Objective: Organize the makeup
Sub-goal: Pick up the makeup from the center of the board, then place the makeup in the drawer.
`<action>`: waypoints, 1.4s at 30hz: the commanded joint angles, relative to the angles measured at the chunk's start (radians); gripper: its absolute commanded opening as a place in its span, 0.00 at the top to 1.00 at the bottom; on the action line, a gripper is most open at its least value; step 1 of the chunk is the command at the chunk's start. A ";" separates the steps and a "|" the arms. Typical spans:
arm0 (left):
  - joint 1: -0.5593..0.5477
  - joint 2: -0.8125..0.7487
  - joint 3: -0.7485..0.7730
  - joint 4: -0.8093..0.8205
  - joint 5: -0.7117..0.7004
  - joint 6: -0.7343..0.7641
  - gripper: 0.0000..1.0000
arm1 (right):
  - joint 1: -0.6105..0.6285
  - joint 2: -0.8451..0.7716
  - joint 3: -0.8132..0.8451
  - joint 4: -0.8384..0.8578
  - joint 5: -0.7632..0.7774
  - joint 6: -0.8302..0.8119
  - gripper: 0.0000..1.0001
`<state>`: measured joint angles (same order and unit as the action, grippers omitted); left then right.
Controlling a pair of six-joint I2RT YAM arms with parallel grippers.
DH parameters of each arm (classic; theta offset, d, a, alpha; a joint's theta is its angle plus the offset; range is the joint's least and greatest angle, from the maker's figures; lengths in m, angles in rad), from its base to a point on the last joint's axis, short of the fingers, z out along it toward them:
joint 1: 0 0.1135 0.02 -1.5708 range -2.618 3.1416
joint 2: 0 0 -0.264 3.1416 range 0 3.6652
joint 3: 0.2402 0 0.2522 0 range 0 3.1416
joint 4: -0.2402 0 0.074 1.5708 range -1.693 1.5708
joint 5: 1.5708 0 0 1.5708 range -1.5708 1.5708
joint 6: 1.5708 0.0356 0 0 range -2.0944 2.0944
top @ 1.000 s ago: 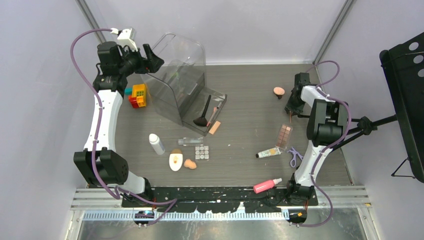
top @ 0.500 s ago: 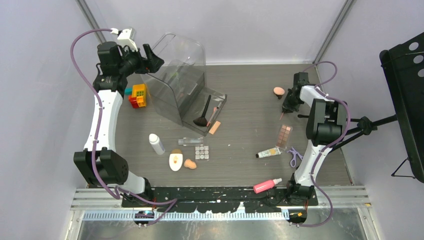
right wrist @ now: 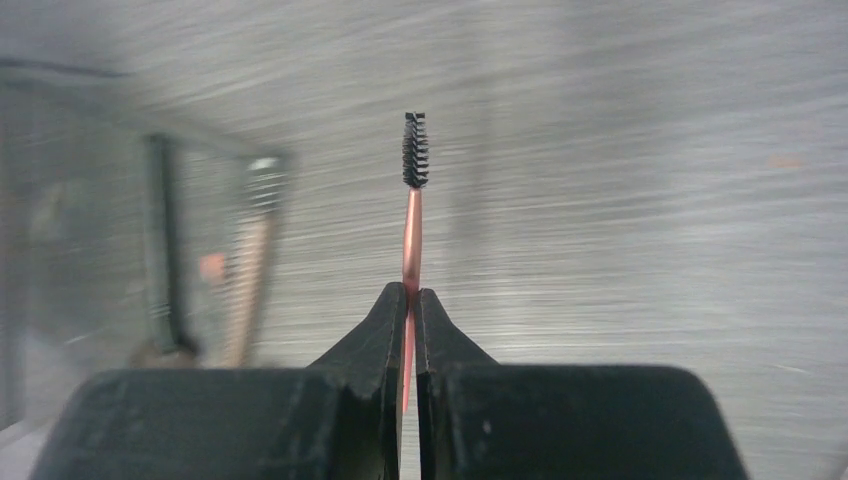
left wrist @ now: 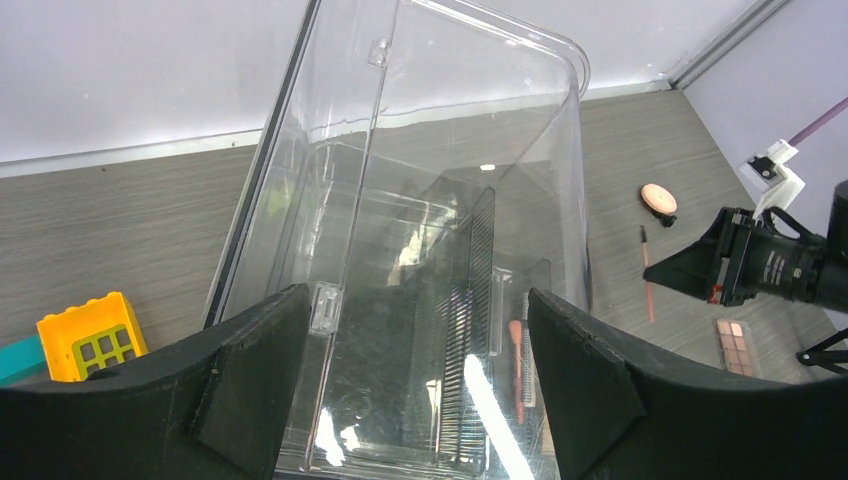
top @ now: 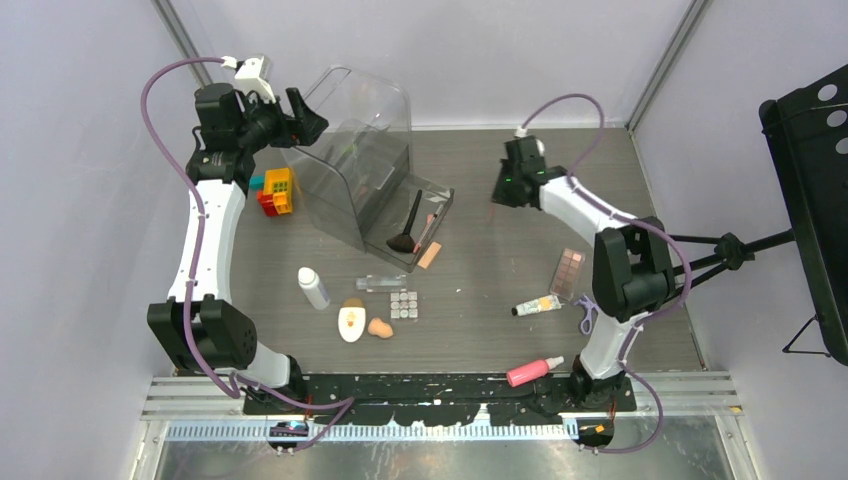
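My right gripper [right wrist: 409, 292] is shut on a thin pink spoolie brush [right wrist: 411, 220], whose black bristle tip points away from me. In the top view this gripper [top: 497, 195] hangs over the table's back middle, right of the clear case [top: 365, 150]. My left gripper [top: 310, 118] stands open at the case's back left, and the left wrist view shows its jaws [left wrist: 418, 300] wide with nothing between them. Loose makeup lies in front: white bottle [top: 314, 288], clear bottle [top: 381, 283], square-pan palette [top: 404, 304], white oval compact [top: 351, 322], peach sponge [top: 380, 327], cream tube [top: 537, 304], pink bottle [top: 534, 371].
The case's pulled-out drawer holds a black brush [top: 408, 225] and slim pink tools [top: 430, 255]. Toy bricks [top: 275, 190] sit left of the case. A pink-toned palette [top: 568, 271] and a purple tool [top: 590, 312] lie at the right. Another peach sponge [left wrist: 657, 196] sits at the back right.
My right gripper closed on the pink spoolie brush at the table's right side, lifted it and swung left toward the case. The left arm has not moved.
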<state>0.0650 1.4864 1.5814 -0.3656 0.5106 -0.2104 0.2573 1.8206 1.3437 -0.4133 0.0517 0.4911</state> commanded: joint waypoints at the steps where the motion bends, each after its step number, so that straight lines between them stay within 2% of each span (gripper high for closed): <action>1: 0.005 -0.002 -0.024 -0.058 0.009 -0.021 0.18 | 0.146 -0.058 0.013 0.209 0.039 0.201 1.00; 6: 0.004 -0.002 -0.033 -0.054 -0.006 -0.015 0.18 | 0.270 0.017 0.067 0.290 0.073 0.301 1.00; 12: 0.004 -0.002 -0.025 -0.062 0.001 -0.010 0.19 | 0.359 0.106 0.108 0.372 0.092 0.372 0.98; 15: 0.004 -0.011 -0.028 -0.061 -0.017 -0.004 0.18 | 0.380 0.147 0.145 0.354 0.099 0.374 0.91; 19: 0.004 -0.003 -0.026 -0.065 -0.008 -0.006 0.18 | 0.384 0.144 0.131 0.367 0.113 0.375 0.70; 21: 0.004 -0.006 -0.026 -0.065 -0.008 -0.006 0.18 | 0.385 0.125 0.115 0.363 0.132 0.361 0.59; 23: 0.004 -0.006 -0.026 -0.065 -0.006 -0.007 0.18 | 0.384 0.100 0.103 0.352 0.154 0.341 0.53; 28: 0.005 -0.006 -0.027 -0.060 -0.002 -0.012 0.18 | 0.382 -0.002 0.067 0.271 0.245 0.241 0.53; 35: 0.004 -0.009 -0.027 -0.059 -0.003 -0.016 0.18 | 0.342 -0.222 -0.026 0.038 0.475 0.125 0.53; 42: 0.005 -0.013 -0.026 -0.057 0.003 -0.024 0.18 | 0.131 -0.408 -0.177 -0.048 0.410 0.115 0.53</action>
<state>0.0650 1.4841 1.5757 -0.3580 0.5091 -0.2104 0.4919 1.4757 1.2346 -0.3847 0.4263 0.6350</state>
